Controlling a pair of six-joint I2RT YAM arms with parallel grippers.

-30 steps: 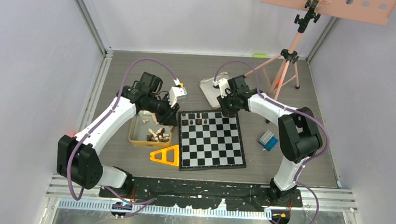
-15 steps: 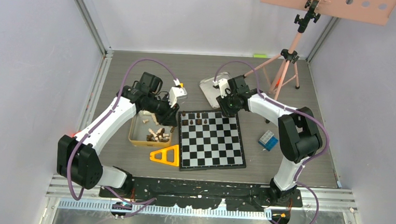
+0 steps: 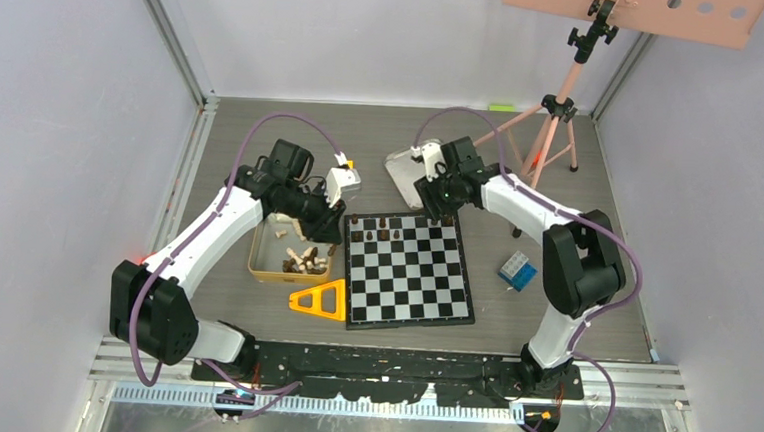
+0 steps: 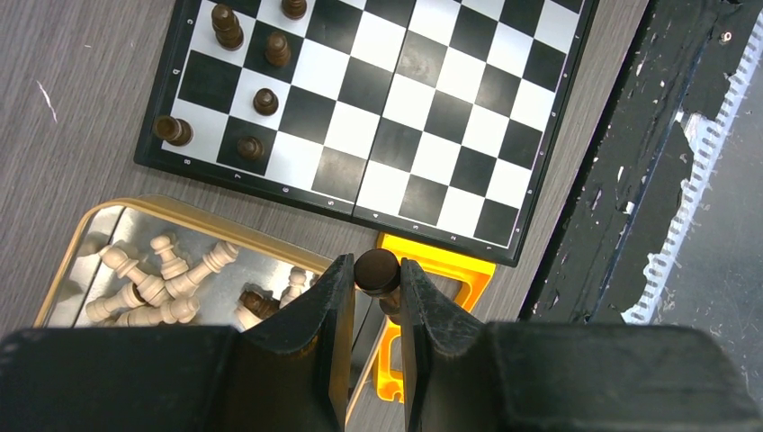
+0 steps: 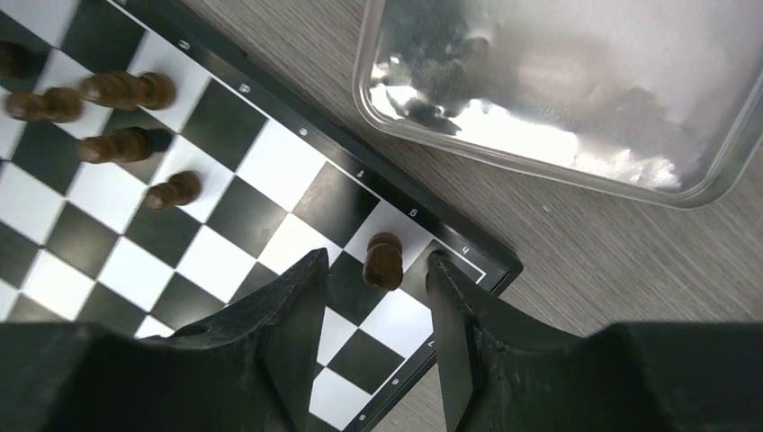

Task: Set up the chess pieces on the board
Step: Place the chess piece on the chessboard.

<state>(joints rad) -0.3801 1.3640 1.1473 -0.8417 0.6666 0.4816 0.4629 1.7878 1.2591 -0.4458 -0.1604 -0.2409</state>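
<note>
Holding a dark piece (image 4: 376, 270) pinched, the left gripper (image 4: 375, 288) hangs over the gold tin (image 4: 193, 209) edge. Farther off, the right gripper (image 5: 371, 279), jaws parted, straddles a dark chessman (image 5: 384, 259) standing near the far right corner of the board (image 5: 270, 193). It should rise straight up so neither finger tips the chessman.

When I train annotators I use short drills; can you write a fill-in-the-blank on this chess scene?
1. The left tool grips a ___ piece.
2. The right tool stands ___ around another piece on the board.
3. The tin holds mostly ___ pieces.

Missing words: dark; open; pale.
</note>
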